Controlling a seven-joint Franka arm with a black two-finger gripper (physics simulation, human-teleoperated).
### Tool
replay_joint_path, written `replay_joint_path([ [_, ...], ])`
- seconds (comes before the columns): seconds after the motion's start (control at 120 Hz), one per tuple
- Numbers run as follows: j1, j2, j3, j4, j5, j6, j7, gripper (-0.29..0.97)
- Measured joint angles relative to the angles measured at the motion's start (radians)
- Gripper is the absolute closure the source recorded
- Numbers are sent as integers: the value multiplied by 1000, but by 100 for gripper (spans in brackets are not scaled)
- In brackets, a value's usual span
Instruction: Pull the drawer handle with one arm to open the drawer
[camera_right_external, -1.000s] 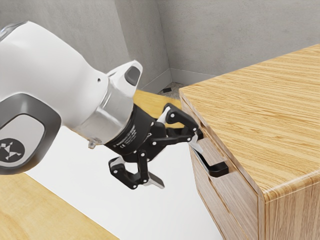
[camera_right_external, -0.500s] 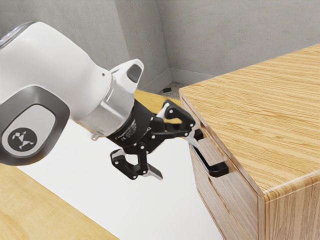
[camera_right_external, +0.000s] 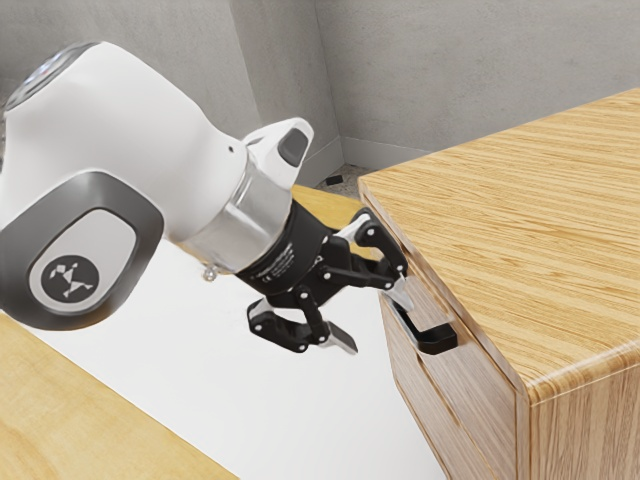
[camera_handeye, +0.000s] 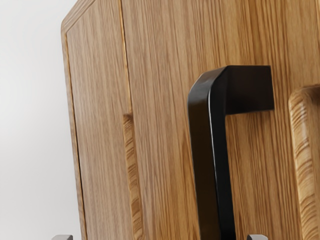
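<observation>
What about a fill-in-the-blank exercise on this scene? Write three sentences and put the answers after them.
The drawer's handle is coloured ____. The claw beside it stands ____. The cabinet has a top made of ____.
Missing words: black; open; wood.

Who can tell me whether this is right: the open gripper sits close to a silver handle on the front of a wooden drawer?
Not quite. The handle is black, not silver, and the wrist view shows it dark against the wooden drawer front. The rest holds: in the exterior view the gripper is open and close to the handle.
</observation>
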Motion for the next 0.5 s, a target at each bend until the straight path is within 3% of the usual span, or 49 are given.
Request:
replay_joint_path([
  [0.5, 4, -25, 1, -52, -13, 10, 22, 28],
])
